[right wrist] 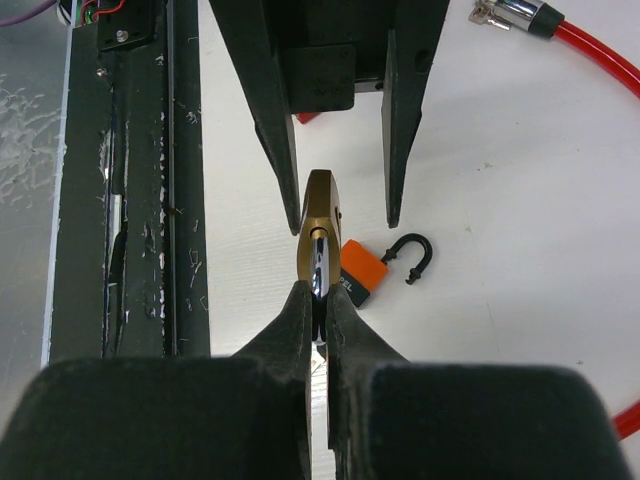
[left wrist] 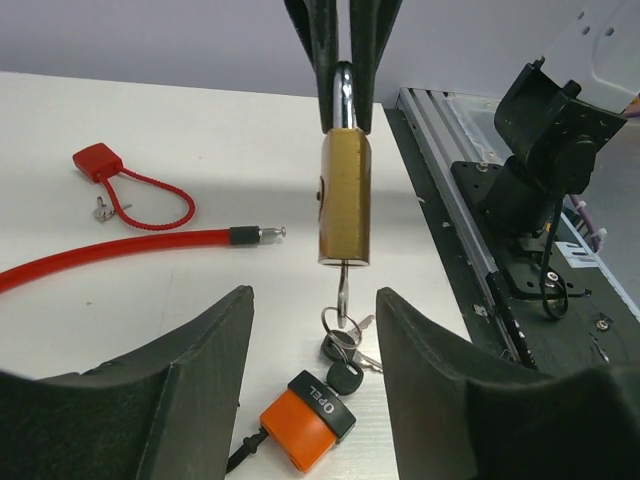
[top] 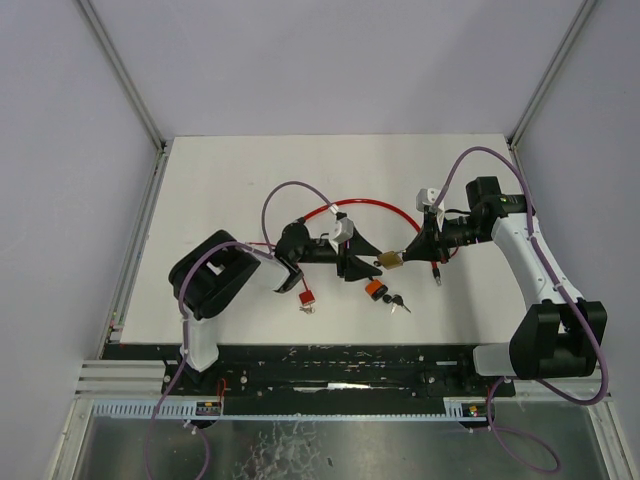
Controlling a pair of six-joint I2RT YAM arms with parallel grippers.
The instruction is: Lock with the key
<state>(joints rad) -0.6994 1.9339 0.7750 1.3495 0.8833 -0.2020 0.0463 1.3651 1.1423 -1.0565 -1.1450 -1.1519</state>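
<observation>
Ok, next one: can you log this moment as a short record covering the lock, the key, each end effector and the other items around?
brass padlock: tipped well over toward its side off the table, held by its shackle
key: in the keyhole
right end effector: shut on the shackle
left end effector: open, fingers either side of the key, gripping nothing
locked or not: cannot tell
nearby: orange padlock, red padlock, red cable
</observation>
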